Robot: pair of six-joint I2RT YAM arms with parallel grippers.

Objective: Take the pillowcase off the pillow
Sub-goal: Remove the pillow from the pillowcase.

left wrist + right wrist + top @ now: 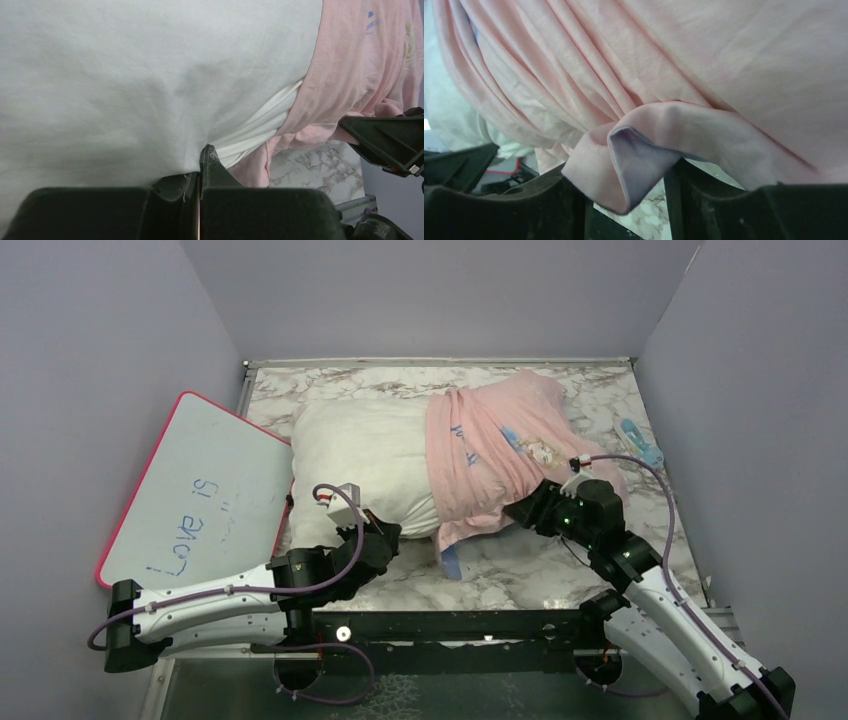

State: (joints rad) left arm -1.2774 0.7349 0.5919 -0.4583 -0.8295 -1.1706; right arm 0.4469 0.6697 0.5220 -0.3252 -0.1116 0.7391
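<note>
The white pillow (365, 455) lies across the marble table, its left half bare. The pink pillowcase (500, 440) is bunched over its right half, with a blue corner hanging at the near edge. My left gripper (388, 536) is at the pillow's near edge. In the left wrist view it (202, 156) is shut, pinching a tuck of the white pillow (125, 85) beside the pillowcase (350, 65). My right gripper (518, 510) is at the pillowcase's near hem. In the right wrist view it (624, 170) is open, and a loose fold of pillowcase (639, 160) hangs between its fingers.
A pink-edged whiteboard (200, 495) with blue writing leans at the left, next to the pillow. A small blue object (640, 443) lies at the far right of the marble table (520, 570). Grey walls enclose three sides. The right gripper's fingers (385, 140) show in the left wrist view.
</note>
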